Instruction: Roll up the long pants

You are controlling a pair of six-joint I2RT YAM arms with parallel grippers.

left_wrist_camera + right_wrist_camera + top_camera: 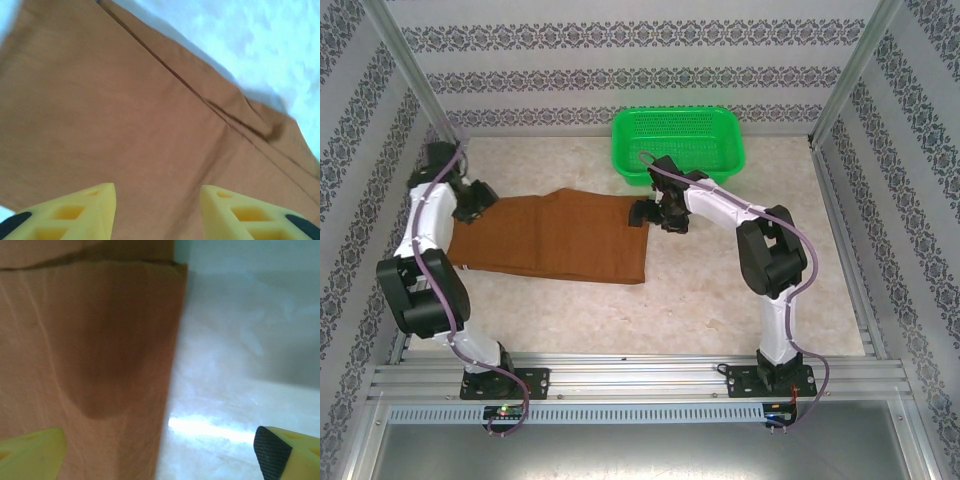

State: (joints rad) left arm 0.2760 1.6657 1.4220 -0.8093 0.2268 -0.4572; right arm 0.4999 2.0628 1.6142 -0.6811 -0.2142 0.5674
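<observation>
the pale marble-look table (720,300) carries everything. the long pants (560,235) lie flat on it, folded into one broad rust-brown band running from the table's centre out toward 9 o'clock, with no turn of a roll in them yet. a green basket (675,113) sits well apart at about 1 o'clock.

the left gripper (480,205) hangs over the band's 9 o'clock end; from its wrist the yellow fingers (80,210) stand apart, cloth below them and nothing caught between. the right gripper (645,213) is at the 3 o'clock edge near the far corner, fingers spread wide, one over cloth and one over bare table.

to my eye the rolling hasn't begun. next, one end wants pinching along its edge, both layers taken, then lifting and turning over toward the other end, keeping the band straight.
</observation>
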